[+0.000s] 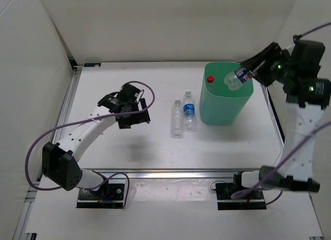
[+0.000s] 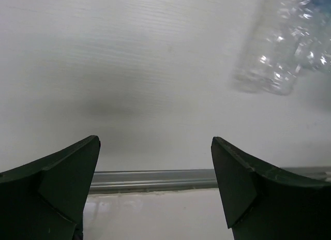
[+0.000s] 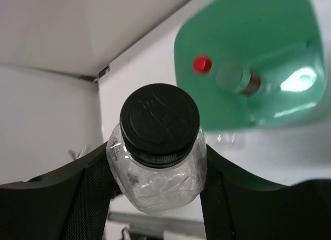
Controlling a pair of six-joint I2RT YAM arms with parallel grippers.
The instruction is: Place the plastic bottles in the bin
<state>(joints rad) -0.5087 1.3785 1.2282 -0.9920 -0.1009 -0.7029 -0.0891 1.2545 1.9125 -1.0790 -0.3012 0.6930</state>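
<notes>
The mint-green bin (image 1: 226, 101) stands at the back right. The red-capped bottle (image 1: 210, 79) lies inside it and also shows in the right wrist view (image 3: 202, 63). My right gripper (image 1: 249, 70) is shut on the dark-blue-labelled bottle (image 1: 236, 77) and holds it tilted over the bin's right rim. In the right wrist view that bottle (image 3: 159, 147), black cap toward the camera, sits between my fingers (image 3: 93, 198), with the bin (image 3: 258, 28) beyond. The unlabelled bottle (image 1: 177, 119) and the blue-labelled, white-capped bottle (image 1: 189, 111) lie side by side left of the bin. My left gripper (image 1: 133, 111) is open and empty, left of them.
White walls enclose the table on the left, back and right. A metal rail (image 1: 170, 174) runs along the near edge. In the left wrist view, a clear bottle (image 2: 271, 48) lies at the upper right beyond the open gripper (image 2: 155, 173).
</notes>
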